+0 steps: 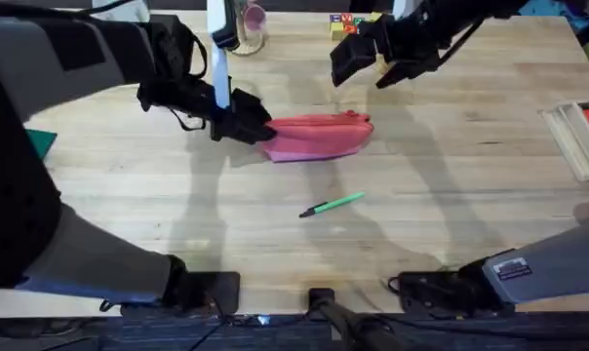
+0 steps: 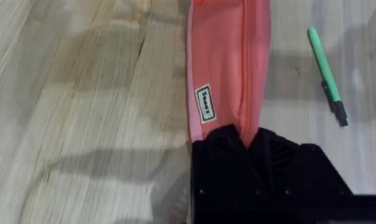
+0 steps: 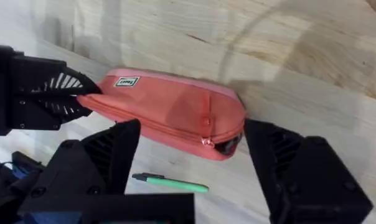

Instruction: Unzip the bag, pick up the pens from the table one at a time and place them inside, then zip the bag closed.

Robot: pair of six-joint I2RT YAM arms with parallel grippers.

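Between the left pincer's (image 1: 248, 127) clamped black fingers sits one end of the pink-red fabric pouch (image 1: 321, 136); the right pincer (image 1: 365, 60), fingers apart, hovers above its other end, the slim green pen (image 1: 333, 205) lying nearby on the wooden worktop (image 1: 451, 185).

the bench (image 1: 451, 146) is a broad top of light wooden planks with the grain running side to side. a pink-red fabric pouch (image 1: 319, 136) is held up by the left pincer a little left of the middle, its zipper along the far edge and a small white label (image 2: 204, 104) near its left end. nearer the front edge, apart from the pouch, a slim light-green pen (image 1: 332, 205) lies at a slant, its dark tip toward the left. a clear box of pale sticks (image 1: 575, 138) sits at the right edge. at the far edge stand a clear glass with something pink (image 1: 251, 27) and some small coloured blocks (image 1: 345, 21). a dark green patch (image 1: 41, 142) shows at the left edge.
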